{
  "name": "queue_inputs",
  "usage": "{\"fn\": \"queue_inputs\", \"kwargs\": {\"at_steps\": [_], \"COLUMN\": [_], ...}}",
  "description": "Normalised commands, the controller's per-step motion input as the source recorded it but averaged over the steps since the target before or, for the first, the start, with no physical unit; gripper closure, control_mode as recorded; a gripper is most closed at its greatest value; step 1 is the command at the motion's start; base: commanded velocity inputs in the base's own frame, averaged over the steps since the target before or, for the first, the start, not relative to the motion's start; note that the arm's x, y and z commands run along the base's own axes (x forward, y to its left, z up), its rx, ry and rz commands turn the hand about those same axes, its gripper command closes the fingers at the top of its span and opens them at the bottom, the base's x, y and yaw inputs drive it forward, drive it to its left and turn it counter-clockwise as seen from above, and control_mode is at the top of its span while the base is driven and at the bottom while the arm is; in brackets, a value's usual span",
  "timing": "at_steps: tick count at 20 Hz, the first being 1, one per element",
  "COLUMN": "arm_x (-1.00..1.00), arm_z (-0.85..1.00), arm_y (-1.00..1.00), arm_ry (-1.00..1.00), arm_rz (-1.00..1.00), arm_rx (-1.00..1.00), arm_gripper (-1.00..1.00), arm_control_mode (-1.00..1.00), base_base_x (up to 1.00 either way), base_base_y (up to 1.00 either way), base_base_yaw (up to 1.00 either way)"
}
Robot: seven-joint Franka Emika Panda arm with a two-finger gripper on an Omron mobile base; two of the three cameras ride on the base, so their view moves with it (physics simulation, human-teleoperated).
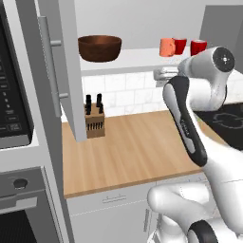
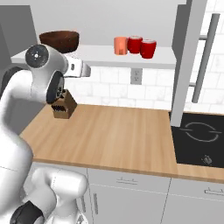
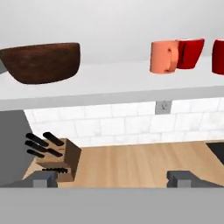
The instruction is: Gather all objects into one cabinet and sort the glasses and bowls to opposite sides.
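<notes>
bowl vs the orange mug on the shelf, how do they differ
The bowl is dark brown, wide and without a handle; the orange mug is salmon-orange, far narrower, and has a handle. The bowl sits alone at the shelf's left, the mug at the right beside red cups. Both stand upright.

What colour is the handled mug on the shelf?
Salmon-orange handled mug; clearest in the hand view.

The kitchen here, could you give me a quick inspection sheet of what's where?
Surface: wooden counter, bare apart from the knife block.
Job's things: brown bowl at the shelf's left; orange mug and two red cups at its right.
Clutter: knife block against the tiled wall.
Gripper: gripper open, holding nothing, below shelf level.
Cables: nothing seen.
Surroundings: cupboard doors open, hob, wall socket.
</notes>
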Motion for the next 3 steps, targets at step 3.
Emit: {"fn": "queue_inputs", "kwargs": {"at_steps": [3], "arm_x": [-0.89], "arm_z": [0.3], "arm_y": [0.84], "arm_ry": [0.0], "arm_rz": [0.06], "arm_rx": [0.0], "arm_gripper": [-1.0], "arm_control_mode": [-1.0], "base_base_x": [0.0], "base_base_y": [0.0], "base_base_yaw": [0.0]}}
